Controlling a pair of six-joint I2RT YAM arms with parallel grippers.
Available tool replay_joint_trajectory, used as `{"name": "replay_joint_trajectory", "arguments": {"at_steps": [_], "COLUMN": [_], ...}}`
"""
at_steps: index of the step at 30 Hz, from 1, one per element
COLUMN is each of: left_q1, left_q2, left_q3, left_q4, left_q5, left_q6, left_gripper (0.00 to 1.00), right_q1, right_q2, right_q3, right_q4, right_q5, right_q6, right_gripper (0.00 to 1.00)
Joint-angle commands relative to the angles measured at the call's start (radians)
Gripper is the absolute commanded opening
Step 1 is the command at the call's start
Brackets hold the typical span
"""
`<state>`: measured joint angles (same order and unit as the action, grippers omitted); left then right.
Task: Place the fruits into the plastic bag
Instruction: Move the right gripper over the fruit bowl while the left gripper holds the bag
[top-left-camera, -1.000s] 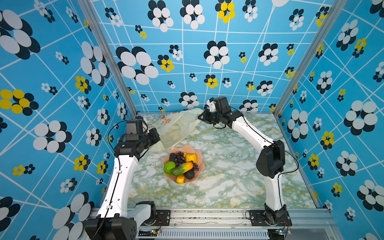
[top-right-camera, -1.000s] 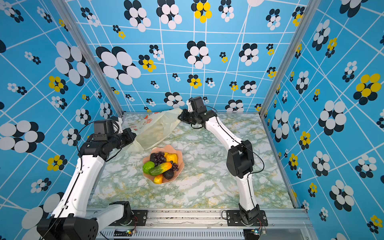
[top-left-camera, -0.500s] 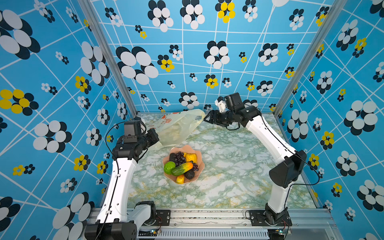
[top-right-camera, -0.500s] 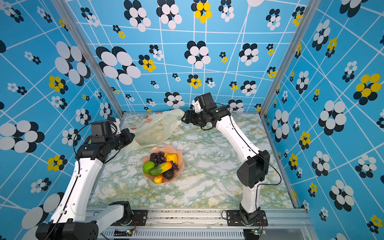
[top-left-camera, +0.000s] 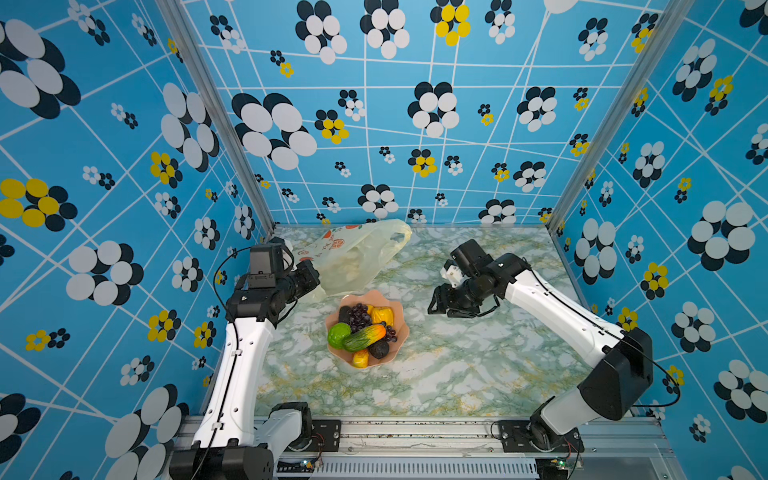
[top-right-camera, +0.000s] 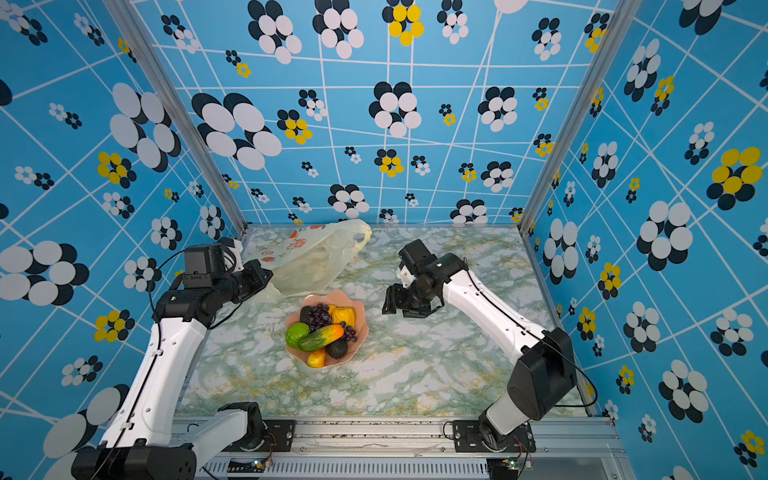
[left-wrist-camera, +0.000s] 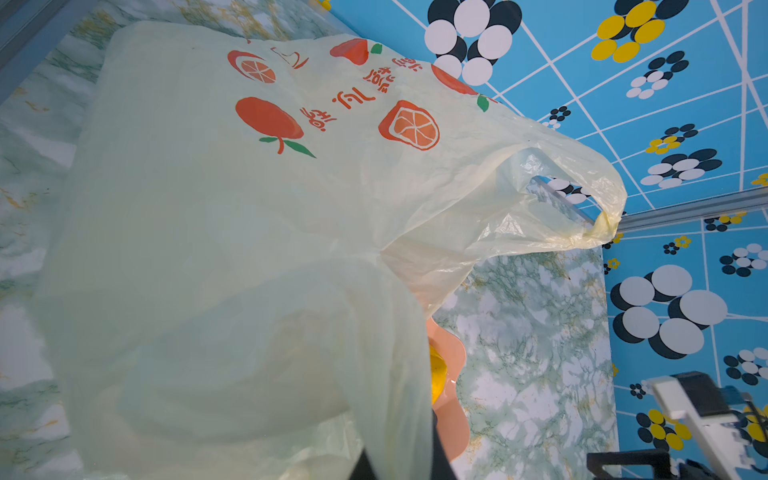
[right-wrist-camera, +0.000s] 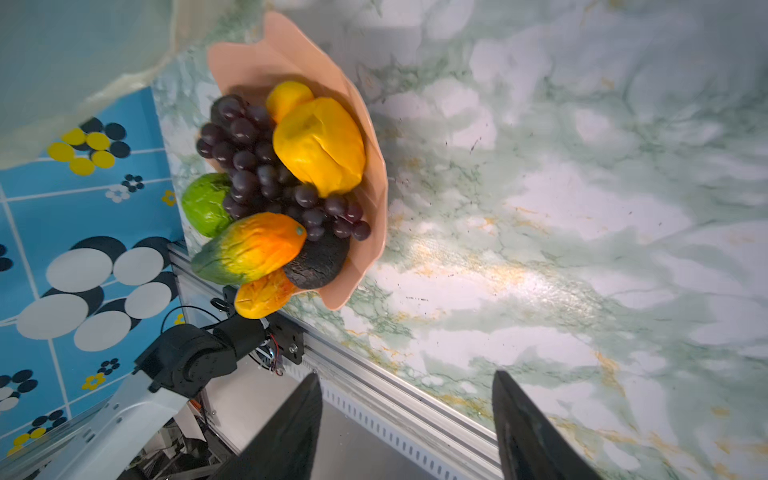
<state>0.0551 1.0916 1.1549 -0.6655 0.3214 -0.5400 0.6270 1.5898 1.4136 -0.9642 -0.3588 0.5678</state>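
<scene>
The plastic bag (top-left-camera: 353, 253) (top-right-camera: 311, 257), pale yellow with orange prints, lies puffed at the back left, its free handle loop (left-wrist-camera: 582, 195) standing up. My left gripper (top-left-camera: 311, 281) (left-wrist-camera: 399, 465) is shut on the bag's near edge, and film covers its fingers. The fruits sit in a pink scalloped bowl (top-left-camera: 400, 309) (right-wrist-camera: 291, 50): grape bunch (right-wrist-camera: 249, 166), mango (right-wrist-camera: 249, 249), lime (right-wrist-camera: 205, 203), a yellow piece (right-wrist-camera: 320, 145) and a dark oval (right-wrist-camera: 318, 262). My right gripper (top-left-camera: 440, 301) (right-wrist-camera: 405, 374) hangs open and empty just right of the bowl.
The marble tabletop (top-left-camera: 457, 365) runs to a metal rail (top-left-camera: 415, 428) at the front. Patterned blue walls close in the left, back and right sides. The bowl stands directly in front of the bag's mouth.
My right gripper has come away from the bag's far handle, opened, and swung forward and down to the right of the bowl. The left gripper keeps its hold.
</scene>
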Motion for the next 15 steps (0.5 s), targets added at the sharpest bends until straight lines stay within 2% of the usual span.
{"name": "replay_joint_trajectory", "arguments": {"at_steps": [1,15], "left_q1": [-0.011,-0.012], "left_q2": [-0.014,-0.033], "left_q3": [-0.013,-0.037], "left_q4": [-0.001,-0.005], "left_q5": [0.01,0.005], "left_q6": [-0.01,-0.007], "left_gripper": [0.0,0.0], "right_q1": [0.033,0.092], "right_q2": [0.043,0.249], "right_q3": [-0.011,0.021], "right_q4": [0.083,0.173], "right_q5": [-0.039,-0.074], "right_q6": [0.045,0.064], "right_gripper": [0.65,0.55]}}
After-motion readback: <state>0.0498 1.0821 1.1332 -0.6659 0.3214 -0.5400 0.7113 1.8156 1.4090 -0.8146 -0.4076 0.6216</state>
